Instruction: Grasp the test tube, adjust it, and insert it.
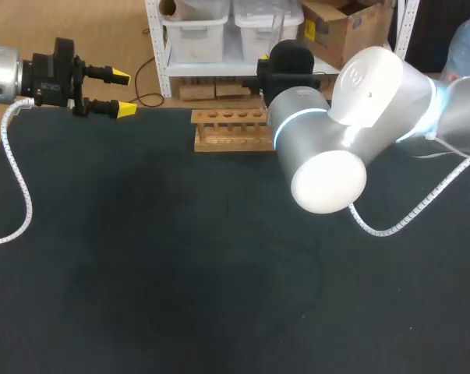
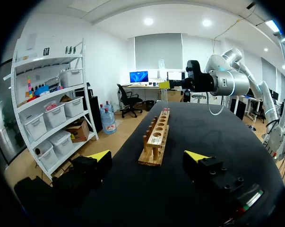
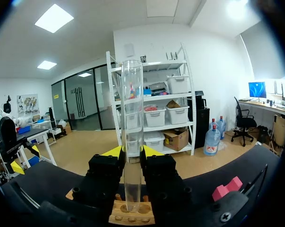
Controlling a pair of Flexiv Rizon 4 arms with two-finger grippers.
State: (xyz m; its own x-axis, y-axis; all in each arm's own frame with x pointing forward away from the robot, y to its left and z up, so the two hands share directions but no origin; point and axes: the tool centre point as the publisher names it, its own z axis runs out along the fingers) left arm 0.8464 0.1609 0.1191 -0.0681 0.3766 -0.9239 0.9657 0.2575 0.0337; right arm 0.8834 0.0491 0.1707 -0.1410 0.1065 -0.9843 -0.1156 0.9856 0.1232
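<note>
A clear test tube point(image 3: 132, 127) stands upright between the fingers of my right gripper point(image 3: 131, 152), which is shut on its lower half. The tube's bottom end is still above the wooden rack, near one end. In the head view the rack point(image 1: 229, 130) lies at the table's far edge, and my right arm's bulk hides the right gripper over the rack's right end. In the left wrist view the tube point(image 2: 164, 98) hangs over the rack's point(image 2: 156, 137) far end. My left gripper point(image 1: 122, 93) hovers open at the far left, empty point(image 2: 148, 156).
The black table point(image 1: 141, 257) spreads in front of the rack. My right arm's white coiled cable point(image 1: 390, 226) droops over the table at the right. The left arm's cable point(image 1: 16, 179) hangs along the left edge.
</note>
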